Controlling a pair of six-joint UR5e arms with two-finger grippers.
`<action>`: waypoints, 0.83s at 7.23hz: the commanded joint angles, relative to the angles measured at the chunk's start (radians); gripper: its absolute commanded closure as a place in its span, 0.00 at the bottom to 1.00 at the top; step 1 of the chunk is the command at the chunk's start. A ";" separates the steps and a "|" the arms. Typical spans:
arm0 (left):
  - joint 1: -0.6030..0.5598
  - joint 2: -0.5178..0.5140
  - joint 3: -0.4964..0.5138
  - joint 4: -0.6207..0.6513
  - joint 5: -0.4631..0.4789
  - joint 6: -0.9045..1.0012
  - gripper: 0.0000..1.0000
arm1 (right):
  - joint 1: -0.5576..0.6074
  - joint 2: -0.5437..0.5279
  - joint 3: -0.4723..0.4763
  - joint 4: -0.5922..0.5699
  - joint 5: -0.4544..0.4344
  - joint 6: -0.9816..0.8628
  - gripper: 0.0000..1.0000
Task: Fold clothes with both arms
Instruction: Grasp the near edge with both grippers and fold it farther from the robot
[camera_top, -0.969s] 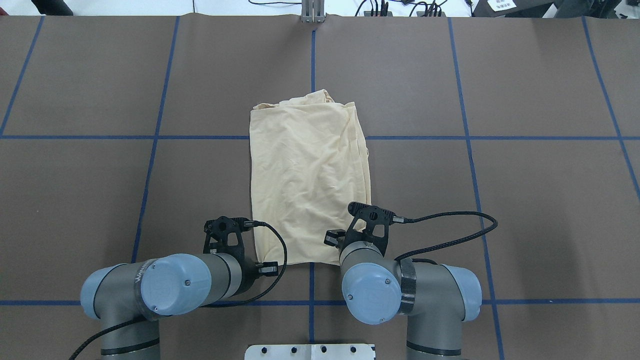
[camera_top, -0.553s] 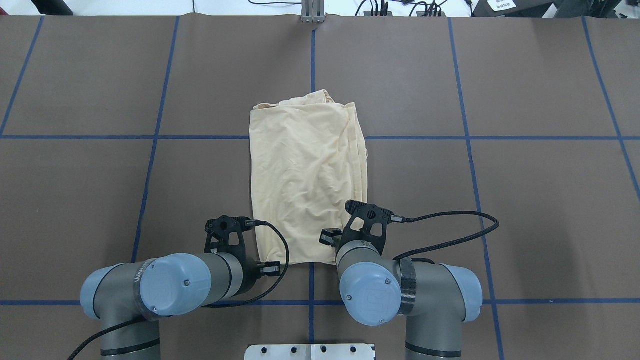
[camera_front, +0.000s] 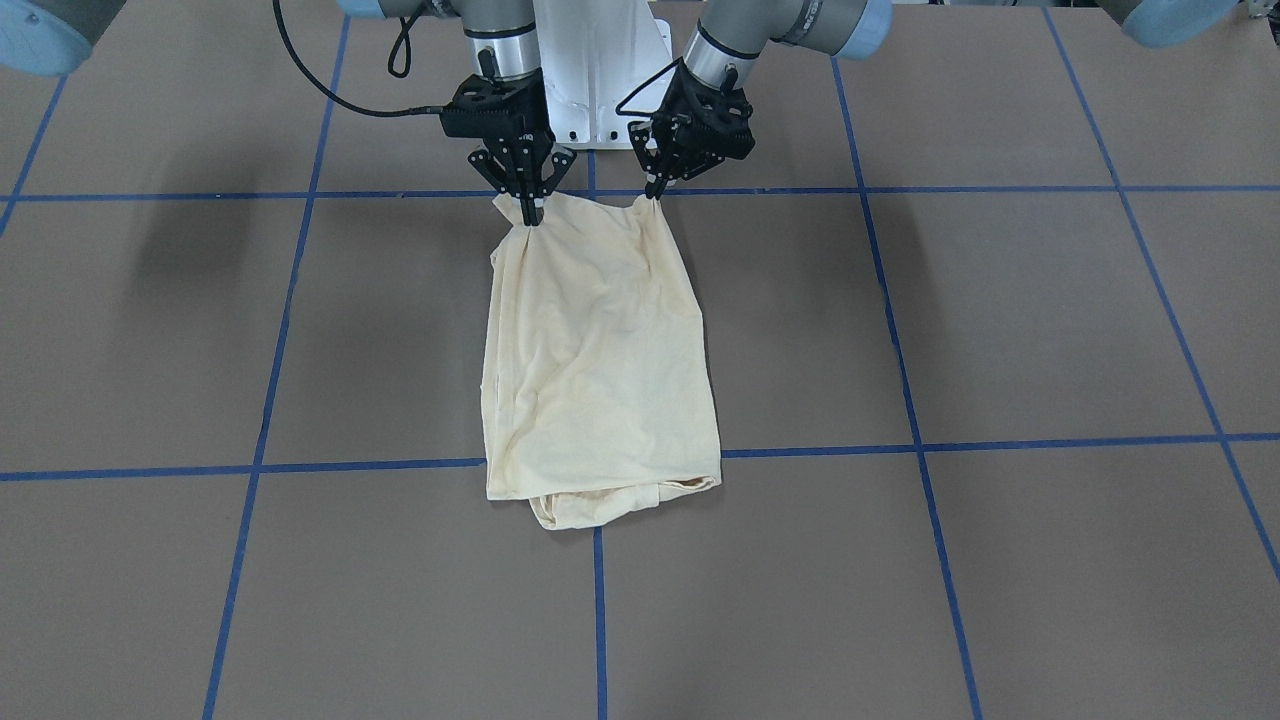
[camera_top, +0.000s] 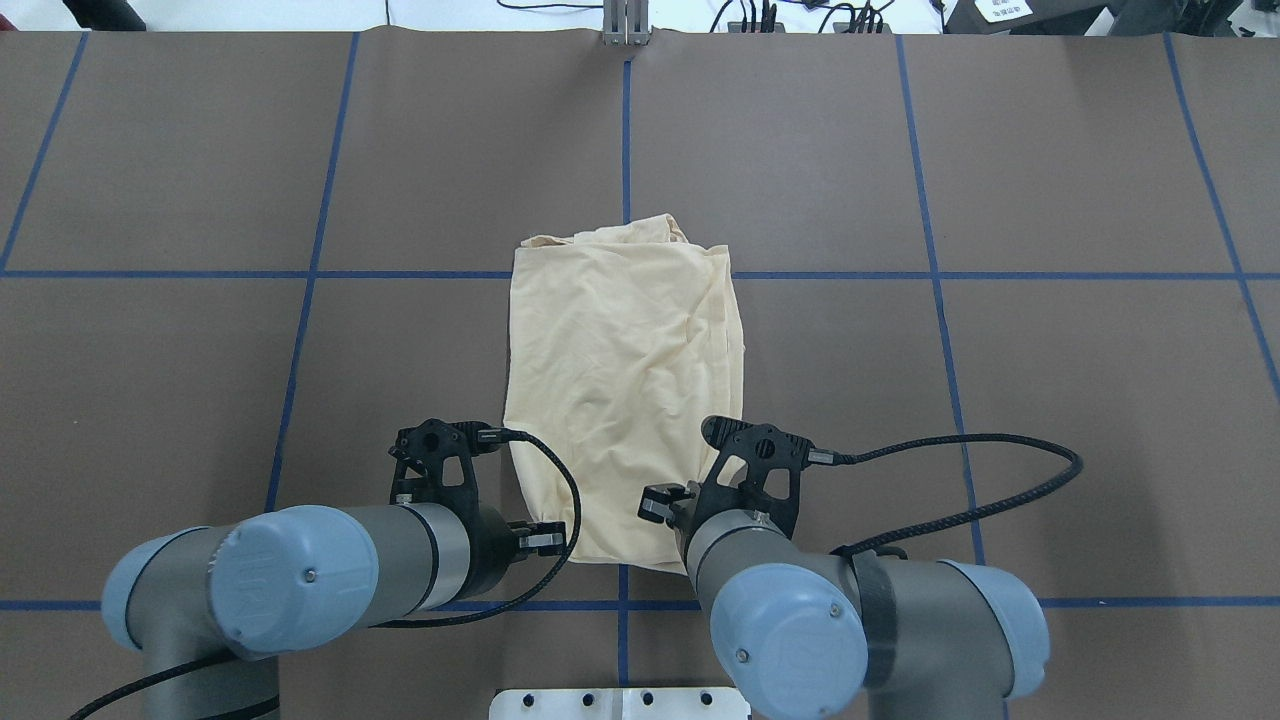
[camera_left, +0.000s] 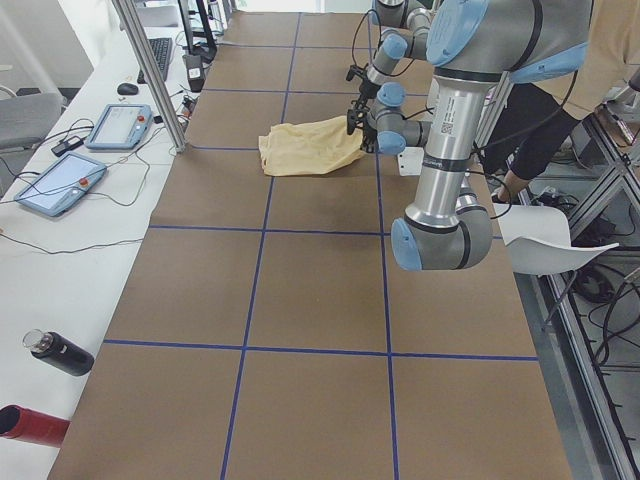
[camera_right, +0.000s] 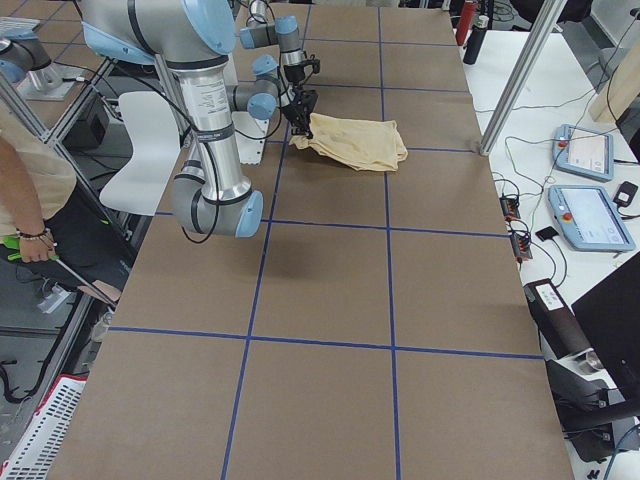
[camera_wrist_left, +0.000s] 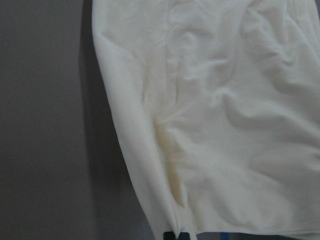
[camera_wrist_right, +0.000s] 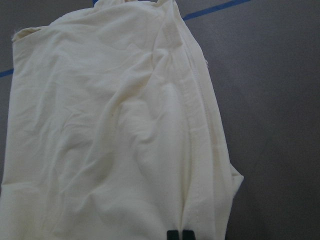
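Blue tape lines (camera_top: 200, 274) cross the brown table (camera_top: 1100, 420); a black bottle (camera_left: 60, 353) lies beside it.

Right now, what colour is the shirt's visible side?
Plain pale cream-yellow shirt, no print showing; clearest in the front-facing view.

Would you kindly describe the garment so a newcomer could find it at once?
Start at the brown table crossed by blue tape lines and look at its middle. The cream-yellow shirt lies there folded lengthwise, two corners pinched by the left tool and the right tool; it is the only cloth there.
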 joint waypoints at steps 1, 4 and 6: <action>0.007 -0.006 -0.192 0.193 -0.007 -0.003 1.00 | -0.073 -0.029 0.168 -0.102 -0.007 0.006 1.00; -0.078 -0.074 -0.155 0.318 -0.079 0.101 1.00 | 0.049 -0.001 0.120 -0.126 0.046 -0.065 1.00; -0.228 -0.149 0.015 0.314 -0.084 0.228 1.00 | 0.182 0.093 -0.023 -0.117 0.091 -0.124 1.00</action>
